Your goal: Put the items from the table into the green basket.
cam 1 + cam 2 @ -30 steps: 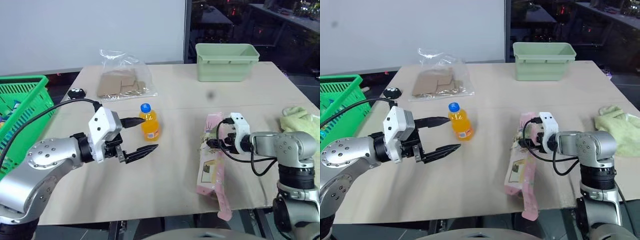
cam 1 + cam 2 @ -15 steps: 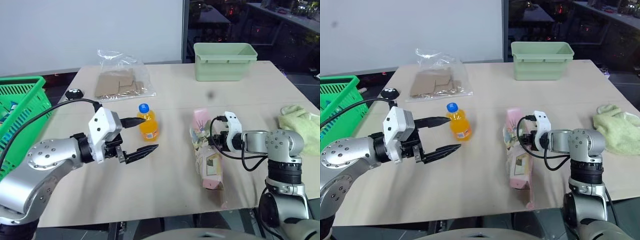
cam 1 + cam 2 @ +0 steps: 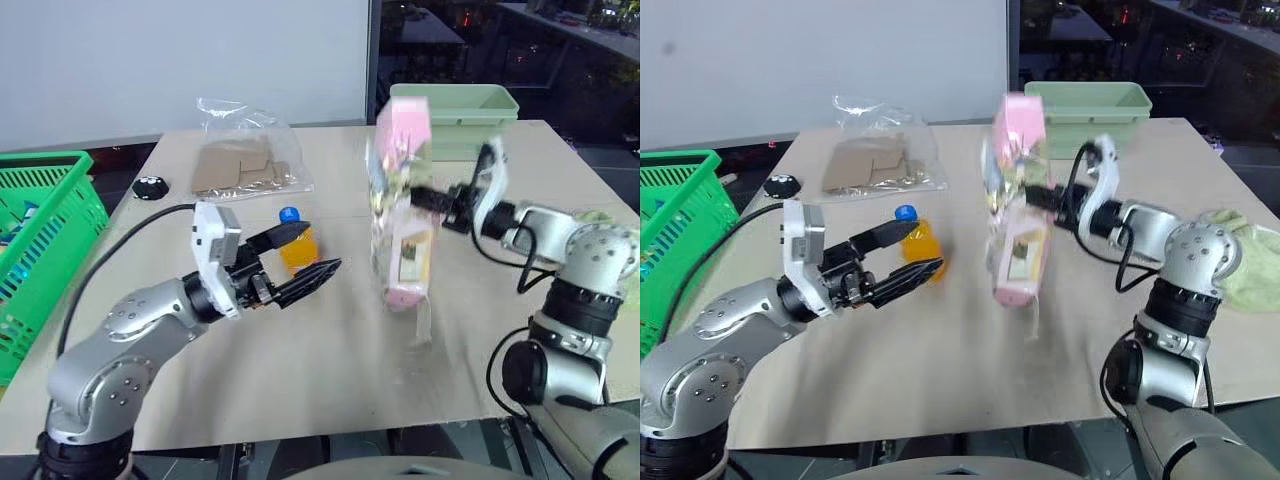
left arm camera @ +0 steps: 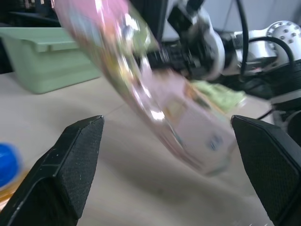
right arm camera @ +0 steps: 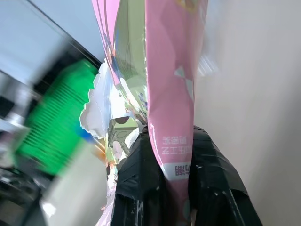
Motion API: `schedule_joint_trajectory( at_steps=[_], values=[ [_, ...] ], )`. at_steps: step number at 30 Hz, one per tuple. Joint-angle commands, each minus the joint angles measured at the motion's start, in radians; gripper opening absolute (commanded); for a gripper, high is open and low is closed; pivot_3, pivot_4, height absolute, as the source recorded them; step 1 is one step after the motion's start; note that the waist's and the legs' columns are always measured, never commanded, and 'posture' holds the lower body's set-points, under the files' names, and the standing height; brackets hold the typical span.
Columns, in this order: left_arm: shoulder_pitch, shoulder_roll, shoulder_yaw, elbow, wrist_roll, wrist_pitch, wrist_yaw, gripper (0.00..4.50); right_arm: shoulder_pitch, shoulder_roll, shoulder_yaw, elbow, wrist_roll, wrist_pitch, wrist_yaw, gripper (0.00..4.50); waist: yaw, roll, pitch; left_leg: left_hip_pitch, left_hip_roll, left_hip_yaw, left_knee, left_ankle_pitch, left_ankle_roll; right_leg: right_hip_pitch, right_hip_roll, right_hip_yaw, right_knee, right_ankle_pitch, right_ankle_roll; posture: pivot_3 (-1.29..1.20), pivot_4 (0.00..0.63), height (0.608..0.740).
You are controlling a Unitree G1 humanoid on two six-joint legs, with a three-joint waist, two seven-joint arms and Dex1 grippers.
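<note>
From the head I look forward and down over the tabletop (image 3: 330, 400) through two eyes set side by side; both take in the same spread, the green basket (image 3: 45, 240) at nine o'clock and the mint tub (image 3: 455, 115) near one o'clock. My left wrist camera sits low, level with the surface, sighting along the left tool (image 4: 174, 169) toward the snack packet (image 4: 155, 99) and the right arm beyond. My right wrist camera is pressed close behind the right tool (image 5: 171, 188), facing the packet, with the basket a blur further off.
</note>
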Motion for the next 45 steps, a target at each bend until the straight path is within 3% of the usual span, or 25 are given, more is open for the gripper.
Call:
schedule_joint_trajectory(
  at_steps=[1, 8, 15, 18, 21, 26, 27, 28, 31, 37, 41, 45],
  values=[
    [-0.049, -0.051, -0.009, 0.038, -0.053, 0.005, 0.06, 4.5, -0.023, 0.036, -0.018, -0.076, 0.142, -0.017, 0.028, 0.03, -0.001, 0.0, 0.0, 0.0, 0.0, 0.0, 0.0, 0.0, 0.0, 0.0, 0.0, 0.0, 0.0, 0.0, 0.0, -0.03, 0.0, 0.74],
    [-0.127, -0.15, -0.059, 0.057, -0.192, 0.037, 0.117, 4.5, 0.039, 0.08, 0.116, -0.177, 0.147, -0.198, 0.077, 0.03, -0.004, 0.0, 0.0, -0.001, 0.0, 0.0, 0.0, 0.0, 0.0, 0.0, 0.0, 0.0, 0.0, 0.0, 0.0, -0.05, 0.0, 0.74],
    [-0.145, -0.114, -0.118, 0.078, -0.165, 0.079, 0.104, 4.5, 0.057, 0.069, 0.236, -0.195, 0.117, -0.359, 0.134, 0.03, -0.014, 0.001, 0.0, 0.0, 0.0, -0.001, 0.0, 0.0, 0.0, 0.0, 0.0, -0.001, 0.0, 0.0, 0.0, -0.06, 0.0, 0.74],
    [-0.163, -0.116, -0.129, 0.088, -0.16, 0.079, 0.101, 3.61, 0.07, 0.052, 0.284, -0.199, 0.095, -0.406, 0.153, 0.0, -0.018, 0.001, 0.0, 0.0, 0.0, -0.001, 0.0, 0.0, 0.0, 0.0, 0.0, -0.001, 0.0, 0.0, 0.0, -0.06, 0.0, 0.74],
    [-0.181, -0.116, -0.132, 0.099, -0.134, 0.067, 0.093, 2.31, 0.078, 0.029, 0.315, -0.199, 0.091, -0.436, 0.184, 0.0, -0.021, 0.001, 0.0, -0.001, 0.0, -0.001, 0.0, 0.0, 0.0, 0.0, 0.0, 0.0, 0.0, 0.0, 0.0, -0.06, 0.0, 0.74],
    [-0.197, -0.123, -0.138, 0.103, -0.098, 0.05, 0.088, 0.31, 0.104, -0.025, 0.317, -0.197, 0.116, -0.444, 0.194, 2.24, -0.03, 0.001, 0.0, -0.001, 0.0, -0.001, 0.0, 0.0, 0.0, 0.0, 0.0, -0.001, 0.0, 0.0, 0.0, -0.06, 0.0, 0.74],
    [-0.203, -0.125, -0.14, 0.099, -0.089, 0.045, 0.089, 0.21, 0.111, -0.048, 0.299, -0.193, 0.133, -0.44, 0.202, 2.72, -0.03, 0.001, 0.0, -0.001, 0.0, -0.001, 0.0, 0.0, 0.0, 0.0, 0.0, 0.0, 0.0, 0.0, 0.0, -0.06, 0.0, 0.74],
    [-0.212, -0.127, -0.141, 0.093, -0.082, 0.04, 0.09, 0.21, 0.126, -0.082, 0.272, -0.192, 0.156, -0.436, 0.221, 2.78, -0.028, 0.001, 0.0, -0.001, 0.0, -0.001, 0.0, 0.0, 0.0, 0.0, 0.0, 0.0, 0.0, 0.0, 0.0, -0.05, 0.0, 0.74],
    [-0.233, -0.132, -0.132, 0.075, -0.079, 0.033, 0.102, 0.21, 0.18, -0.188, 0.215, -0.191, 0.202, -0.44, 0.279, 2.78, -0.019, 0.0, 0.0, -0.001, -0.001, -0.001, 0.0, 0.0, 0.0, 0.0, -0.001, -0.001, -0.001, 0.0, 0.0, -0.04, 0.0, 0.74],
    [-0.327, -0.122, -0.123, 0.066, 0.004, -0.005, 0.15, 0.21, 0.486, -0.542, 0.119, -0.154, 0.07, -0.589, 0.688, 2.78, 0.002, 0.0, 0.0, -0.002, -0.002, 0.0, 0.0, 0.0, 0.0, 0.001, -0.001, 0.001, -0.003, -0.001, 0.001, -0.05, 0.0, 0.74],
    [-0.439, -0.099, -0.141, 0.089, 0.105, -0.025, 0.177, 0.21, 0.578, -0.624, 0.065, -0.092, 0.021, -0.678, 0.819, 2.78, 0.004, 0.0, 0.0, -0.001, -0.002, 0.0, 0.0, 0.0, 0.0, 0.001, -0.001, 0.001, -0.003, -0.002, 0.003, -0.05, 0.0, 0.74],
    [-0.547, -0.066, -0.145, 0.133, 0.219, -0.042, 0.202, 0.21, 0.598, -0.631, 0.02, -0.029, 0.019, -0.752, 0.901, 2.78, -0.002, 0.0, 0.0, 0.001, -0.002, 0.002, 0.003, 0.0, 0.0, 0.002, 0.001, 0.005, -0.002, -0.002, 0.004, -0.06, 0.0, 0.74]
  ],
)
